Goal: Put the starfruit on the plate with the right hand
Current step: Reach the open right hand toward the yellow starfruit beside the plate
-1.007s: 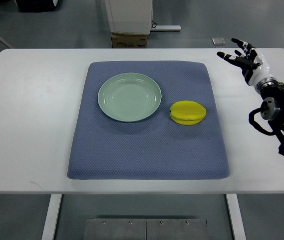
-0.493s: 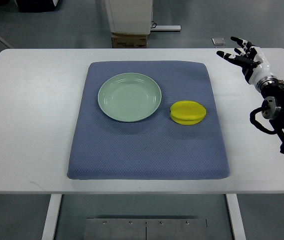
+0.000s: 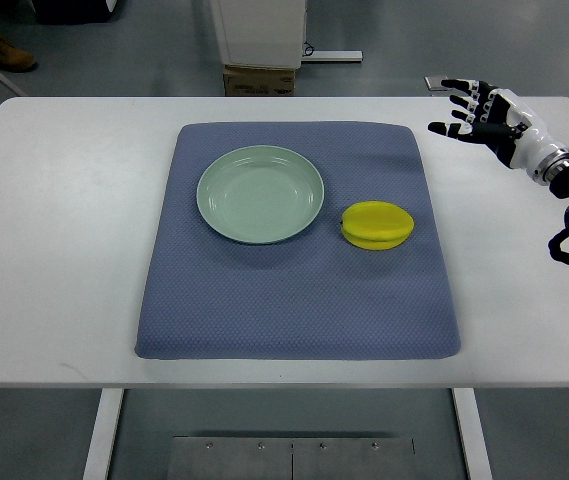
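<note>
A yellow starfruit lies on the blue mat, just right of a pale green plate that sits empty on the mat's upper middle. My right hand hovers over the white table at the far upper right, beyond the mat's right corner and well away from the starfruit. Its fingers are spread and hold nothing. The left arm is out of view.
The white table surrounds the mat. A cardboard box and a white cabinet base stand on the floor behind the table. A person's shoe shows at the top left.
My right hand has swung left and slightly up, with the forearm pulled up and toward the right edge. The starfruit and plate have not moved. A shoe has appeared at the top left.
</note>
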You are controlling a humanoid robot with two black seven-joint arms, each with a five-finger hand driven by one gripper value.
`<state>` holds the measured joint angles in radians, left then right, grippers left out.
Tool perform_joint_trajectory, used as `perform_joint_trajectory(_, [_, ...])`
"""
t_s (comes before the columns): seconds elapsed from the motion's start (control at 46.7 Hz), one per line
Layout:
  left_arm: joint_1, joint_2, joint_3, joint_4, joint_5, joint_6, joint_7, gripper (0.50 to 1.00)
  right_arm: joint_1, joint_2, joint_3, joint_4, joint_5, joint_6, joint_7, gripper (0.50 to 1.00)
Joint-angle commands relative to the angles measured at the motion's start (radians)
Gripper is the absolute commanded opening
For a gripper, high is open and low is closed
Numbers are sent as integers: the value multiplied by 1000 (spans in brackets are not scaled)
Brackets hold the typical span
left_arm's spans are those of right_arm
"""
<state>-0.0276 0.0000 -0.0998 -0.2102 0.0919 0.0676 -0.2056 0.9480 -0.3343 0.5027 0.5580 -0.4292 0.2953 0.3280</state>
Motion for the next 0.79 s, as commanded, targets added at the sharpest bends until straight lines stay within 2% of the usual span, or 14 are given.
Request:
perform_joint_trajectory(0.0, [0,0,0,0,0,0,0,1000,29,0,-73,5,-2,19,28,1000])
perform_joint_trajectory(0.171, [0,0,0,0,0,0,0,1000,86,-6,-262,57,-3,24,103,1000])
perform_joint_trajectory(0.3, [0,0,0,0,0,0,0,1000,118,-6,-343,75,-5,24,135,1000])
perform_joint_trajectory(0.771, [0,0,3,0,0,0,0,1000,189,-26,-473,117,-221,22,239,1000])
